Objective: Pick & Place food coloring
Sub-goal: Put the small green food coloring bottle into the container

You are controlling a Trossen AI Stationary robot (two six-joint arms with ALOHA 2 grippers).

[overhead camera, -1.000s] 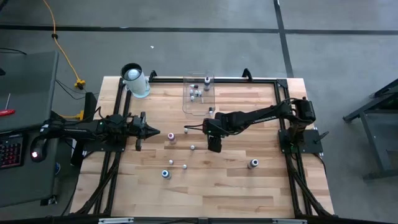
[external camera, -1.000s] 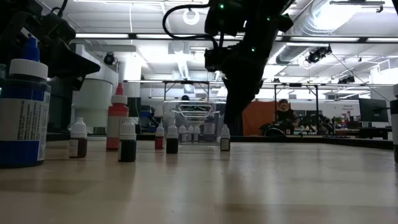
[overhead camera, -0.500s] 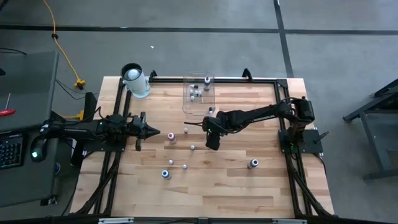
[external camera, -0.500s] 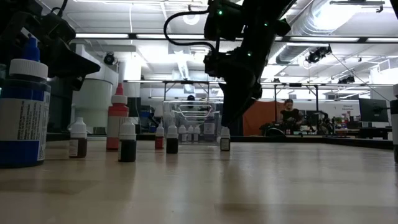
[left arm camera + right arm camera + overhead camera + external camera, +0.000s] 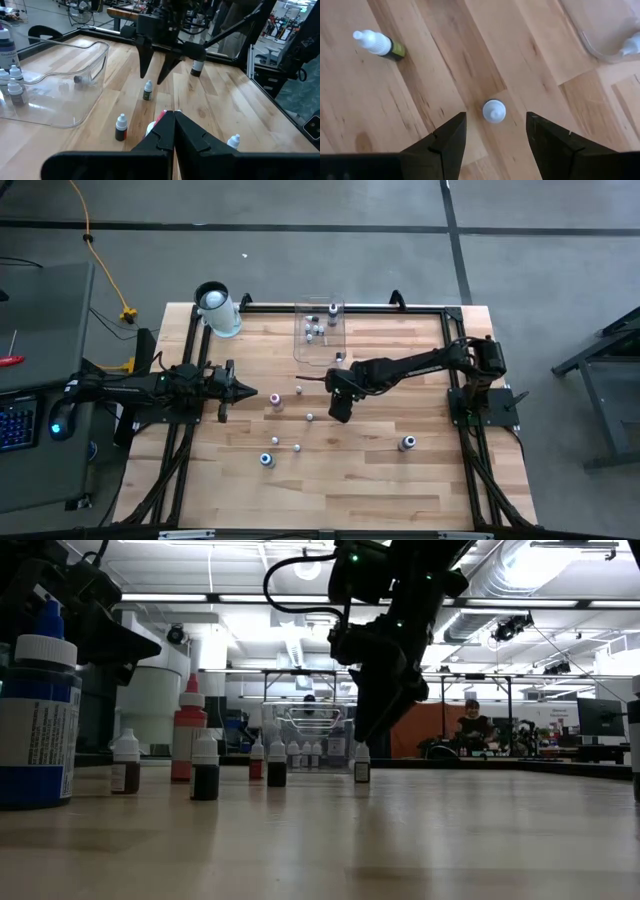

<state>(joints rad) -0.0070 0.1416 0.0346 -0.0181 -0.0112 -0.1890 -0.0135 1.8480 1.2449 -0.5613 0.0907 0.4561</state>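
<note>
**A:** What fills the scene, starting with the biggest thing?

**B:** A wooden table [image 5: 380,480] seen from above, with a dark arm at each side. At its far edge stands a white cylinder [image 5: 217,309], and near it a clear plastic bin [image 5: 303,346] holding a few tiny bottles.

**A:** Where are the arms?

**B:** The right gripper [image 5: 339,411] reaches to mid-table, fingers half open and gripping nothing. It hangs directly above one upright food coloring bottle [image 5: 494,110], whose white cap shows between the two fingers without touching either. The left gripper [image 5: 246,394] waits over the left side, fingers pressed tightly together and empty.

**A:** And the other bottles?

**B:** They are scattered loose on the wood: a pink-red one [image 5: 276,400] just beyond the left gripper's tip, one standing upright near the right gripper, and others [image 5: 267,459] nearer the front edge. Their colours are hard to make out from above.
</note>
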